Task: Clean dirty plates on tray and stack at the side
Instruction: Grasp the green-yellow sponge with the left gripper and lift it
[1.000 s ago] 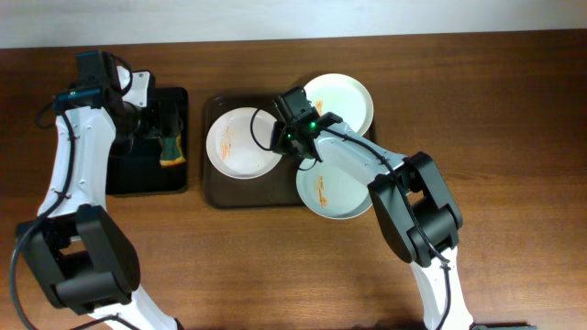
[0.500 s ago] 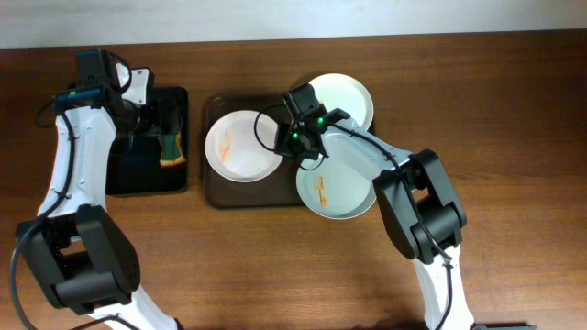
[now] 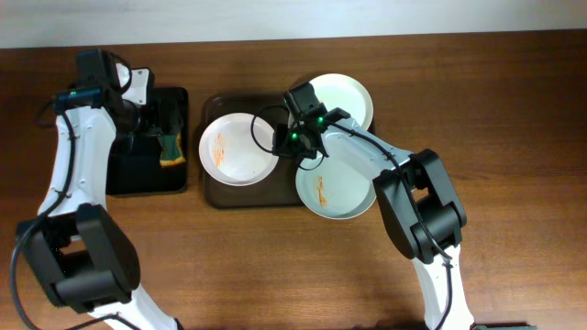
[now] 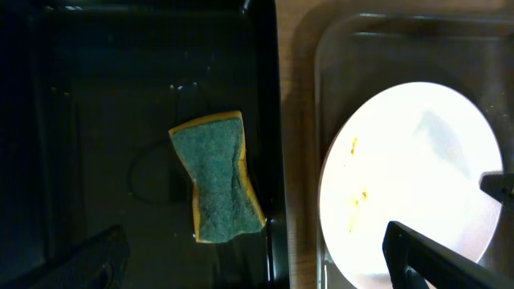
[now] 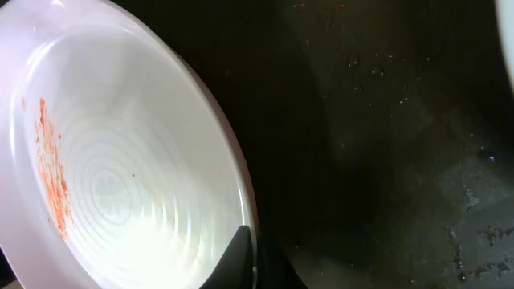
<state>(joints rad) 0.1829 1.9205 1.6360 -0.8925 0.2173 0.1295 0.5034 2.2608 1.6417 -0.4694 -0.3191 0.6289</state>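
The right gripper (image 5: 250, 261) pinches the right rim of the orange-smeared white plate (image 3: 234, 151) at the left end of the brown tray (image 3: 215, 194), while the left gripper (image 3: 163, 124) hangs open-jawed over a green sponge (image 4: 218, 177) in the black tray (image 3: 128, 176).

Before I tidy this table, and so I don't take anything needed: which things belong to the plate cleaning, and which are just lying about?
Job: left plate, top plate, bottom plate, brown tray, and probably the sponge for wiping.
Lying about: nothing; the black tray holds the sponge.
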